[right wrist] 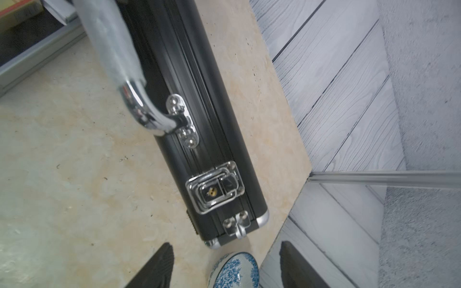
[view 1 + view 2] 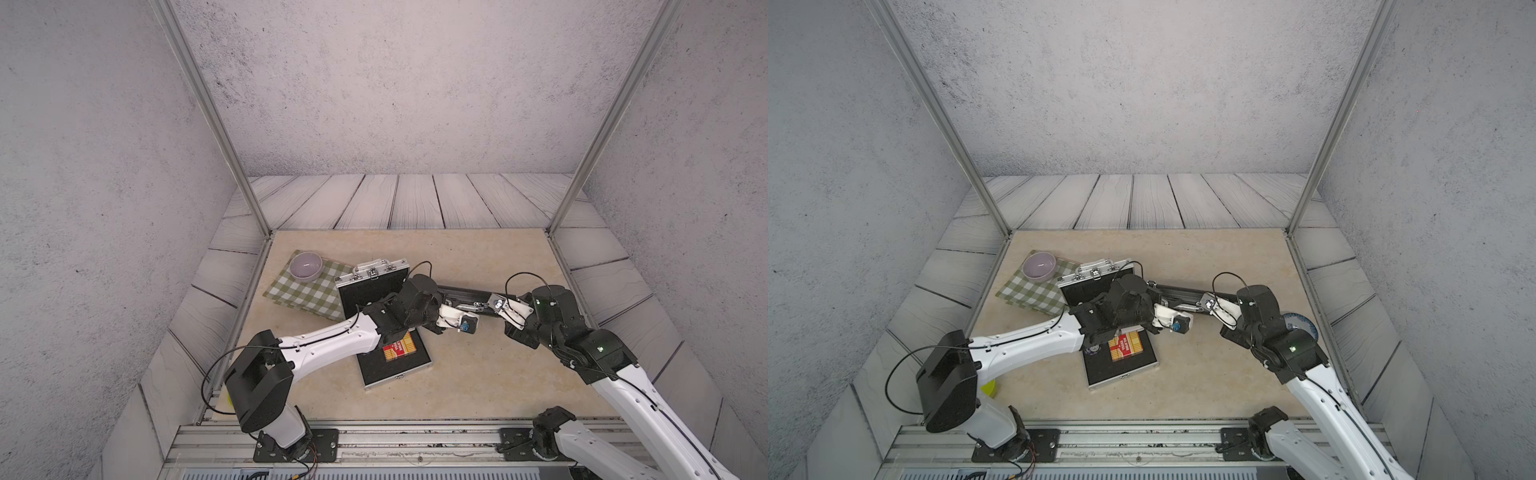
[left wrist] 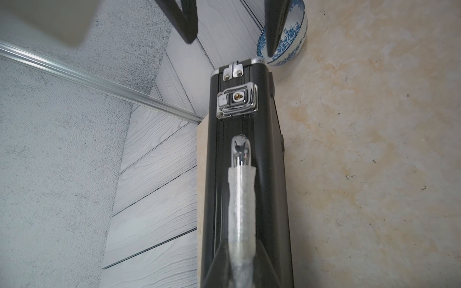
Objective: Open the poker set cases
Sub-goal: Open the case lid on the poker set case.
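Observation:
The silver poker set case lies open left of centre, its lid (image 2: 372, 284) upright and a red-and-yellow card box in its base (image 2: 397, 368). The black poker set case (image 2: 465, 294) (image 2: 1183, 293) stands on its long edge, lid shut. My left gripper (image 2: 467, 309) (image 3: 239, 249) is shut on its film-wrapped handle (image 3: 240, 199). My right gripper (image 2: 498, 305) (image 1: 226, 245) is open just off the case's end, its fingers (image 1: 154, 269) apart from the case. The latch (image 1: 214, 187) (image 3: 237, 102) near that end lies flat on the case.
A blue-and-white bowl (image 2: 1300, 326) (image 1: 234, 271) sits on the table by the right wrist, close to the black case's end. A purple bowl (image 2: 305, 266) rests on a green checked cloth (image 2: 307, 293) at the left. A yellow-green object (image 2: 988, 386) shows beside the left arm's base.

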Motion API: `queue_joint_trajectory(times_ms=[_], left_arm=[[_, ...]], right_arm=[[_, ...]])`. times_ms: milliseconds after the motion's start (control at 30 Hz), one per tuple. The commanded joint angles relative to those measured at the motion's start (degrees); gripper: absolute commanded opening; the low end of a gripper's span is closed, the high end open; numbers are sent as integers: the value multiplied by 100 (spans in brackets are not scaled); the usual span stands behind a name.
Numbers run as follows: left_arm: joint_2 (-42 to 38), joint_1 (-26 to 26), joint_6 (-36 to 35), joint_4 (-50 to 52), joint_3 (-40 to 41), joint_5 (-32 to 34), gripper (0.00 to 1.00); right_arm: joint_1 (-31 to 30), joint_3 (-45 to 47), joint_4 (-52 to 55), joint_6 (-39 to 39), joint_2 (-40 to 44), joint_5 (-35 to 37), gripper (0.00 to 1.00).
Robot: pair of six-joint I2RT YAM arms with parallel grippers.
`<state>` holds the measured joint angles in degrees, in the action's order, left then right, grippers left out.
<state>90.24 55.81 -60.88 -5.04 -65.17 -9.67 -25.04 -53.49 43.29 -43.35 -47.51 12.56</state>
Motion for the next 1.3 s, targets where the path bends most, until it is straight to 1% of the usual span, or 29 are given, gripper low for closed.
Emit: queue_joint_trajectory(times_ms=[0, 200, 300, 600, 700, 800, 1000, 1267], left_arm=[[-98, 0, -22, -349, -265, -310, 0], [-145, 0, 6, -339, -208, -404, 0], [-183, -5, 28, -339, -157, -421, 0], [-232, -26, 119, -382, -131, -531, 0], [-226, -35, 138, -403, -108, -527, 0], [-243, -44, 138, -469, -55, -535, 0], [-278, -48, 164, -482, -11, -589, 0], [-322, -46, 189, -487, 34, -641, 0]], right_arm=[[-88, -16, -312, -326, -154, 223, 67], [-201, 151, -780, -464, -316, 507, 66], [-248, 172, -850, -424, -371, 449, 66], [-443, 50, -525, -313, -336, 409, 66], [-511, 112, -340, -232, -288, 523, 65], [-533, 290, -451, -217, -211, 690, 66], [-538, 295, -539, -111, -313, 750, 65], [-538, 504, -900, -193, -320, 902, 65]])
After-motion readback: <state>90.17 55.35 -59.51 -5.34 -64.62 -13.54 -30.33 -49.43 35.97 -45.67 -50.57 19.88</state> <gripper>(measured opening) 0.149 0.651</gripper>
